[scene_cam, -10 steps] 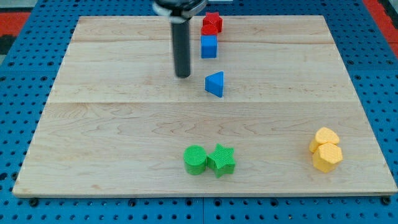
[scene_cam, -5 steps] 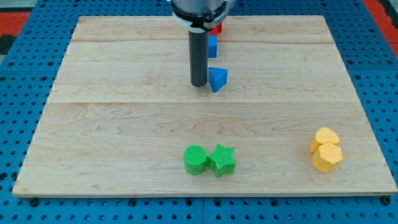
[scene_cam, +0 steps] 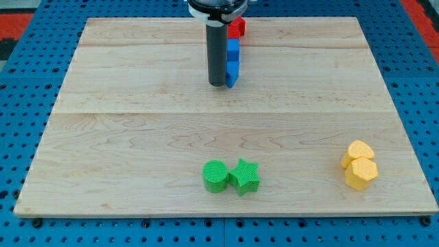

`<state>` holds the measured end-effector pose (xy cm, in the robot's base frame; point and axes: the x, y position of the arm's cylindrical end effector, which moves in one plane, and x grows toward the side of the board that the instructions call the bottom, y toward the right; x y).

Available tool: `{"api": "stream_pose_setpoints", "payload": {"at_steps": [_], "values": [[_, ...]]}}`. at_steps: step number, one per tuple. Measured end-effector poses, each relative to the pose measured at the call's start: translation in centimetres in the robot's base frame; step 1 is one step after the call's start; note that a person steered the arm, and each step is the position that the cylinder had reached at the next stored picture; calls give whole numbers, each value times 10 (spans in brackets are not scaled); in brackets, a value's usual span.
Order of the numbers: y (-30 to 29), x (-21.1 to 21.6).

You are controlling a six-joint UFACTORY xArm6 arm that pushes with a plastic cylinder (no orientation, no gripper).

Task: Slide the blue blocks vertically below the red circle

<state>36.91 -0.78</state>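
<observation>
while we read this one moment, we set it out by label, each place taken from our tip.

our tip (scene_cam: 219,84): the rod's lower end rested on the board (scene_cam: 137,137) in the upper middle of the view. we carried no gripper, so nothing could open, close or grip; the rod only pressed sideways.

lower blue block (scene_cam: 233,72): it sat touching our tip on the view's right, mostly hidden by the rod, so we could not make out its shape. we judged it lay there because the tip was set against its left face to shove it.

upper blue block (scene_cam: 234,50): it stood just above the lower one, up and to the right of our tip, the two seeming to touch. its shape we could not tell either.

red block (scene_cam: 236,27): it lay farther up from our tip, at the board's top edge, half covered by the arm, its shape not readable. the blue pair ran in a near-vertical line beneath it, which we judged close to what the task asked.

green pair: a green cylinder (scene_cam: 215,176) and a green star (scene_cam: 244,176) touched each other well below our tip.

yellow pair: two yellow blocks (scene_cam: 359,165) sat together far down and to the right of our tip, out of the way.
</observation>
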Motion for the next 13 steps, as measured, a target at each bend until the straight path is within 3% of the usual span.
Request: {"api": "stream_pose_setpoints", "payload": {"at_steps": [2, 5, 6, 7, 8, 10, 13], "values": [[8, 45], [7, -12], [7, -3], [26, 33], [45, 27], [27, -13], [27, 22]]}}
